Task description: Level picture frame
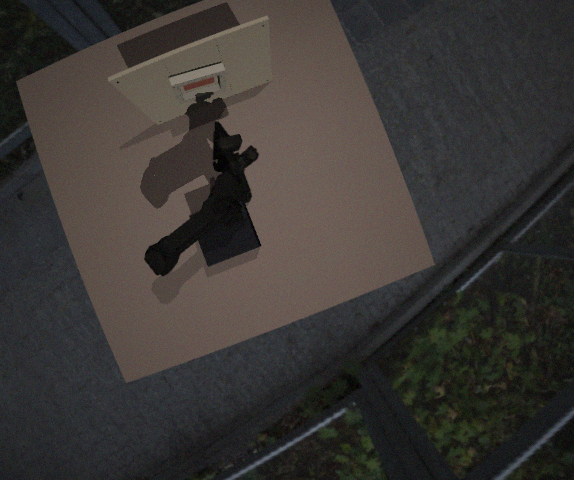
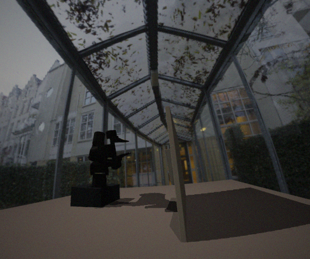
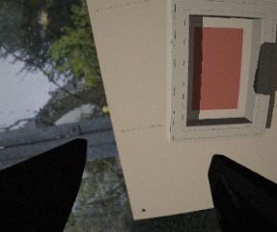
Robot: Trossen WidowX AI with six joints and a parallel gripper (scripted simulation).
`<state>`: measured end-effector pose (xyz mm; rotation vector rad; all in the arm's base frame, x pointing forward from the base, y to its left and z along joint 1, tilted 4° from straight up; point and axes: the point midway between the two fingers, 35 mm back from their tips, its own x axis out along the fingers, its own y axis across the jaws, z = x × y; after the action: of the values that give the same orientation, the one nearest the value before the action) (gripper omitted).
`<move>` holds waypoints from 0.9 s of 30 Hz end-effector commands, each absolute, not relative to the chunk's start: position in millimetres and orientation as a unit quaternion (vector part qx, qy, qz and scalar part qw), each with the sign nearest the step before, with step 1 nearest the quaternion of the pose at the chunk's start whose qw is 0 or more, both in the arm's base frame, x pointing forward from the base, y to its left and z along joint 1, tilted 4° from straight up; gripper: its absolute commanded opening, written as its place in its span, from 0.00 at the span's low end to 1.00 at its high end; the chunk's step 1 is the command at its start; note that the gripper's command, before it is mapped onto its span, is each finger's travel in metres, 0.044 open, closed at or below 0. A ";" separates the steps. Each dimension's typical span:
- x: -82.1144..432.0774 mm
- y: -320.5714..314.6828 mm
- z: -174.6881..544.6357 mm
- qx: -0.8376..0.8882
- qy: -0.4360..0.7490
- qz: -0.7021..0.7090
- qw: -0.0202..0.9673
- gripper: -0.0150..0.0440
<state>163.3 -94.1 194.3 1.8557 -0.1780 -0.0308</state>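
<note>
The pale picture frame (image 1: 197, 74) (image 3: 178, 97) with its red picture (image 1: 199, 83) (image 3: 221, 68) hangs on the cream wall board (image 1: 246, 56) (image 2: 177, 172) (image 3: 133, 72). It hangs crooked against the board's top edge: in the top view its left end is nearer that edge than its right. In the wrist view, where the board's top lies to the left, the frame's lower end sits nearer that edge. The screw and notched strip are hidden. My gripper (image 1: 217, 127) (image 2: 128, 147) (image 3: 150, 158) is open and empty, drawn back in front of the board, touching nothing.
The arm's dark base box (image 1: 230, 242) (image 2: 93, 195) stands on the pinkish-brown table top (image 1: 318, 206) (image 2: 52, 231). The board stands upright near the table's far edge in the top view. The arm's shadow falls over the frame's lower part and the table.
</note>
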 end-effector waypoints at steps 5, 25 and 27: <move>178.3 -98.7 205.6 0.787 -0.080 -0.007 0.612 0.69; 235.6 -101.8 220.4 0.750 -0.074 -0.014 0.657 0.69; 235.6 -101.8 220.4 0.750 -0.074 -0.014 0.657 0.69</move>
<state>234.1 -100.7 219.5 1.7051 -0.1651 -0.0275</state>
